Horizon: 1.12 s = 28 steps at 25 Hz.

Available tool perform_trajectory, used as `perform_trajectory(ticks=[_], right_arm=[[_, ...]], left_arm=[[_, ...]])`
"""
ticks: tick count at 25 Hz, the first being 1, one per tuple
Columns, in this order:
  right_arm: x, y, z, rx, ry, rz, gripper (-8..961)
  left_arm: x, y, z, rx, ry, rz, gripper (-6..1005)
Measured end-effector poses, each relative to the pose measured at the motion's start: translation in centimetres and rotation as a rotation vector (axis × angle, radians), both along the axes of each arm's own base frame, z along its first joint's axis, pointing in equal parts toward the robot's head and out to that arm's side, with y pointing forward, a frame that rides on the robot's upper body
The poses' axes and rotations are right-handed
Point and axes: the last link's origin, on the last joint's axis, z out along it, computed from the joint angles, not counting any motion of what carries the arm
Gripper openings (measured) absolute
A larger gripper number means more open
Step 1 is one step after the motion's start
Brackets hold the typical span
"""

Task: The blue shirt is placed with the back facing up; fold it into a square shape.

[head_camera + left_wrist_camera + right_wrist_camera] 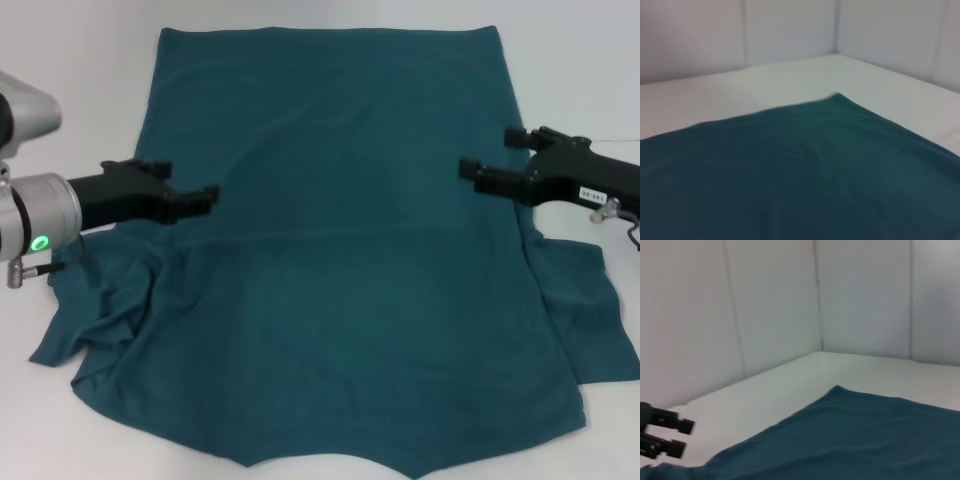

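Plainly, no lettering shows on the blue shirt (pixel 340 250); left end effector (pixel 200 198) and right end effector (pixel 487 160) hover released.

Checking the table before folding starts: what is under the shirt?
The shirt lies spread on a white table, which shows around its edges. Whatever is beneath the cloth is covered. Both end effectors, left and right, hover above it.

A lab test cell. Plain white wall panels (pixel 765 305) box in a bare white tabletop (pixel 80 50). Panel seams meet at one corner.
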Motion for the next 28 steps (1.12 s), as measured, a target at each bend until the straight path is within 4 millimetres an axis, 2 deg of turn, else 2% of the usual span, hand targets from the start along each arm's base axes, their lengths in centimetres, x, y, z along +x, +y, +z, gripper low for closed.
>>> perform_trajectory(ticks=[4, 10, 12, 14, 17, 25, 28], right_arm=[[0.3, 1.1, 0.4, 0.065, -0.016, -0.055, 925], [0.6, 2.4, 1.4, 0.160, -0.020, -0.105, 911], [0.5, 2.7, 1.7, 0.180, -0.003, -0.112, 898], [0.4, 2.9, 1.8, 0.188, 0.001, -0.111, 885], [0.0, 3.1, 1.3, 0.186, -0.005, -0.095, 806], [-1.2, 3.2, -0.7, 0.153, -0.010, -0.042, 666], [-1.2, 3.4, -1.1, 0.153, -0.042, -0.040, 623]], left_arm=[[-0.1, 0.0, 0.7, 0.037, -0.033, 0.021, 811], [2.4, -1.8, 3.4, 0.058, -0.014, -0.100, 810], [2.8, -2.2, 4.2, 0.046, 0.028, -0.092, 810], [2.8, -2.5, 4.8, 0.016, 0.098, -0.057, 809], [2.3, -2.8, 5.3, -0.042, 0.239, 0.012, 807], [0.6, -4.4, 5.2, -0.192, 0.510, 0.157, 793], [0.6, -5.0, 5.4, -0.228, 0.553, 0.187, 787]])
